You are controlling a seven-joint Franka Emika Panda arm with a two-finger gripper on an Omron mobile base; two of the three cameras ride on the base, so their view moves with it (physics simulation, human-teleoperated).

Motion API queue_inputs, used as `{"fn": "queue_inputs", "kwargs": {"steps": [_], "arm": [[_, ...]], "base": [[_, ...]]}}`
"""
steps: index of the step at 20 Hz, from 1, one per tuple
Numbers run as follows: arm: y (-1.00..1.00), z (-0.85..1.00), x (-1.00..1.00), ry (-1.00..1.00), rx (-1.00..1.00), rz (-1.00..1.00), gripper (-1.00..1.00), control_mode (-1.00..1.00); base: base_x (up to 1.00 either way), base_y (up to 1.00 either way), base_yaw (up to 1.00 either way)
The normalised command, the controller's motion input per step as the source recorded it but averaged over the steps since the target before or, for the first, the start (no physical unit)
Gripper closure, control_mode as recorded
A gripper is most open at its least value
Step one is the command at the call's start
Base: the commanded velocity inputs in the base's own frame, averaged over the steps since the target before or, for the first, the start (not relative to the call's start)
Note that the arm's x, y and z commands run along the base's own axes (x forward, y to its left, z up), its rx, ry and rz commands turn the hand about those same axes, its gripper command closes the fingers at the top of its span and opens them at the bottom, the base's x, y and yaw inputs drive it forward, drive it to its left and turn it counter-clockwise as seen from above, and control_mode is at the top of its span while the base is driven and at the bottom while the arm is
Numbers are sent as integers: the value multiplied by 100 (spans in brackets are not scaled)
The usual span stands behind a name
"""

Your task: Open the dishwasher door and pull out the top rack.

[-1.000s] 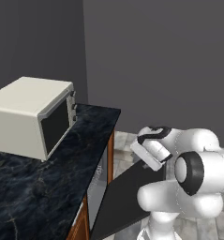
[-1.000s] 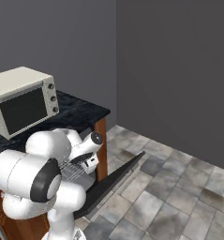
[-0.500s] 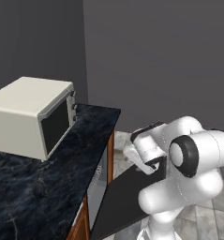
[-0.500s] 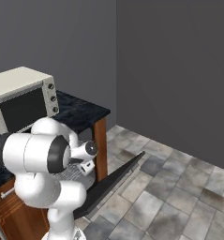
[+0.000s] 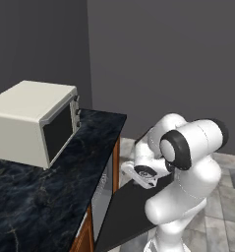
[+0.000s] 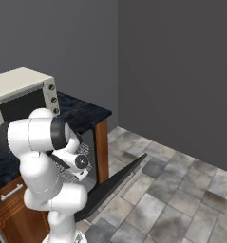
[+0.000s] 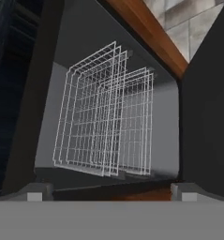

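The top rack [image 7: 106, 112] lies straight ahead of the spread, empty hand [image 7: 111, 192], inside the cavity (the dishwasher door [image 5: 131, 211] is already down).

No readable text, label, brand, number or sign stands on anything in these views.

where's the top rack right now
The top rack is inside the dishwasher cavity under the dark counter, seen ahead of the open claw in the hand view, behind the lowered dishwasher door.
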Motion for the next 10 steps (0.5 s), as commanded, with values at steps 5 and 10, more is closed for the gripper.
{"fn": "queue_inputs", "kwargs": {"steps": [5,10], "arm": [[2,-14,37,-6,3,0,-100,-100],[0,-15,51,0,6,0,-100,-100]], "base": [[0,0,0],[0,0,0]]}}
